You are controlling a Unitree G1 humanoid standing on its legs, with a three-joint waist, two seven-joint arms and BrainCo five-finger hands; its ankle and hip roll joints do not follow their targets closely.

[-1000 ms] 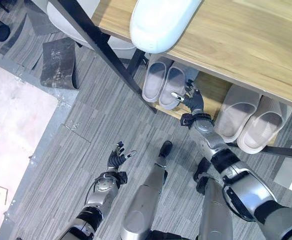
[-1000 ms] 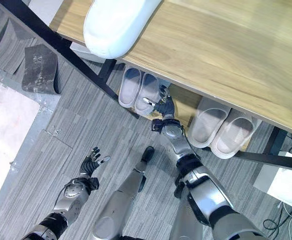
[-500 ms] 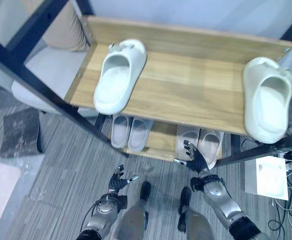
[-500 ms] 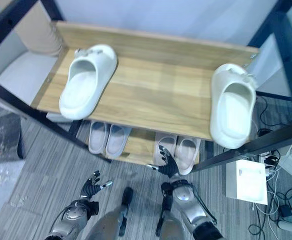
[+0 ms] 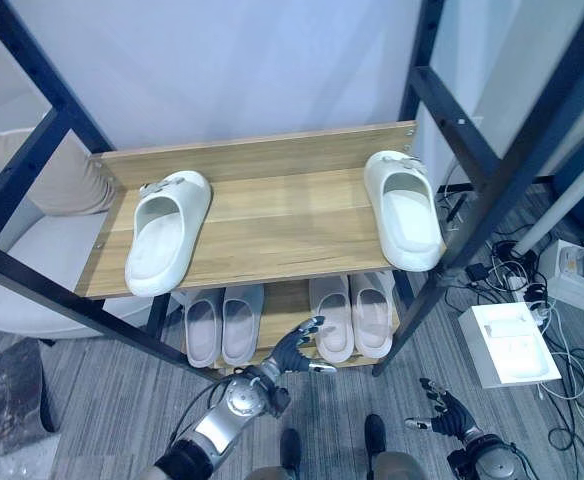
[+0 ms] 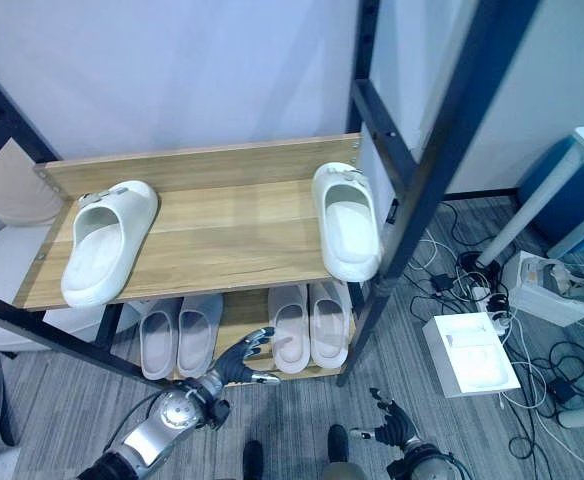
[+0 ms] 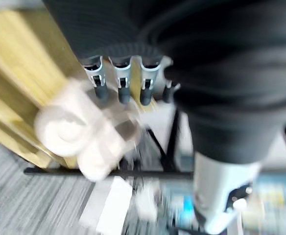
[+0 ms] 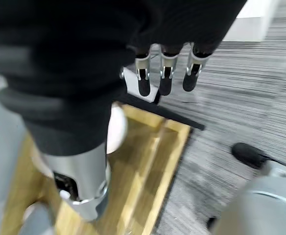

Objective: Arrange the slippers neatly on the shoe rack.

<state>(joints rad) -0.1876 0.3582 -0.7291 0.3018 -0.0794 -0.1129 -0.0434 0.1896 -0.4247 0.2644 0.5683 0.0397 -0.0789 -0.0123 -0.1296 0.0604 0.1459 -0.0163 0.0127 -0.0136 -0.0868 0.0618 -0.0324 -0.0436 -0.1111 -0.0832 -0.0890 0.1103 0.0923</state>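
Wooden shoe rack (image 5: pixel 272 235) rises above both empty, spread hands: two white slippers (image 5: pixel 167 243) lie well apart on its upper shelf, two grey pairs (image 5: pixel 222 325) just beyond the left hand (image 5: pixel 292 352). Right hand (image 5: pixel 444 412) hangs low. Pairing the white slippers looks next.

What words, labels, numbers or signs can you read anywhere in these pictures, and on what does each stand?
None can be read.
White slippers on the top shelf: the small fittings on their straps show no legible print.
White box on the floor: no print can be made out.
Beige slippers on the lower shelf: plain.
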